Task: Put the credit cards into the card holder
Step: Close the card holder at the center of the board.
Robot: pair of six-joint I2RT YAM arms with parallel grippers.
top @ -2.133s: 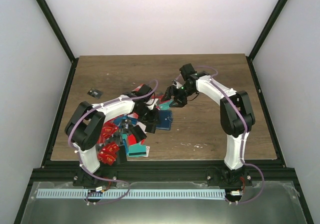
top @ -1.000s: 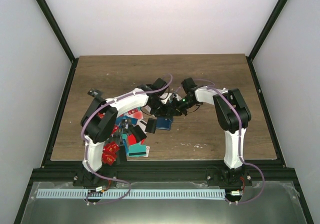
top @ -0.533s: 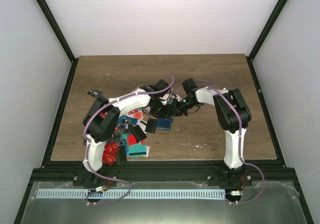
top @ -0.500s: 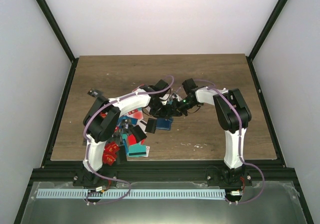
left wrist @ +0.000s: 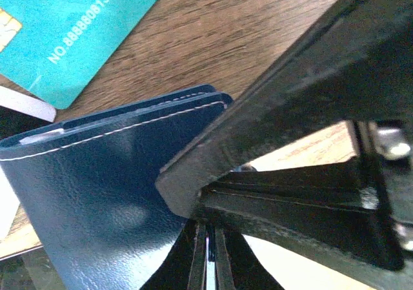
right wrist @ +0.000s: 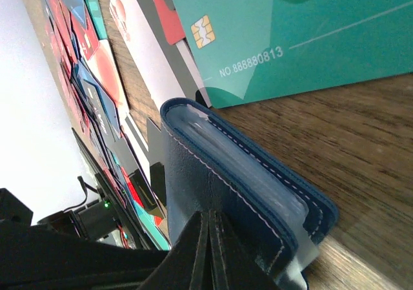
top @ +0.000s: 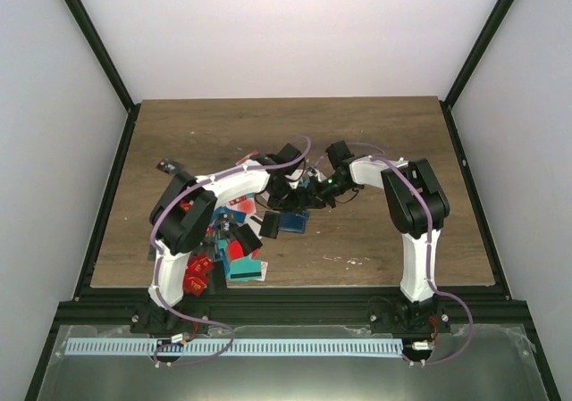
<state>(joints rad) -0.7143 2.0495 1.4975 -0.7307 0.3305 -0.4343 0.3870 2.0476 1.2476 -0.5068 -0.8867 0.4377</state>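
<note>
The dark blue card holder (top: 290, 221) lies closed on the wood at the right edge of the pile of credit cards (top: 228, 240). Both grippers meet just behind it. My left gripper (top: 288, 193) is shut, and its fingers (left wrist: 195, 258) sit beside the holder's cover (left wrist: 110, 193), under the right gripper's black body. My right gripper (top: 309, 197) is shut too, its tips (right wrist: 210, 245) against the holder's near cover (right wrist: 245, 193). Nothing visible is pinched in either. A teal card (right wrist: 297, 38) lies flat beyond the holder, also seen as the teal card (left wrist: 71, 31).
Red, teal, black and white cards spread from the holder toward the left arm's base, with red cards (top: 195, 271) near the front edge. A small black item (top: 166, 165) lies alone at the far left. Bare wood (top: 375, 142) lies behind and to the right.
The left gripper's fingers have closed fully and the right's have closed a lot. Both arms have stayed nearly still over the card holder during the last second.
</note>
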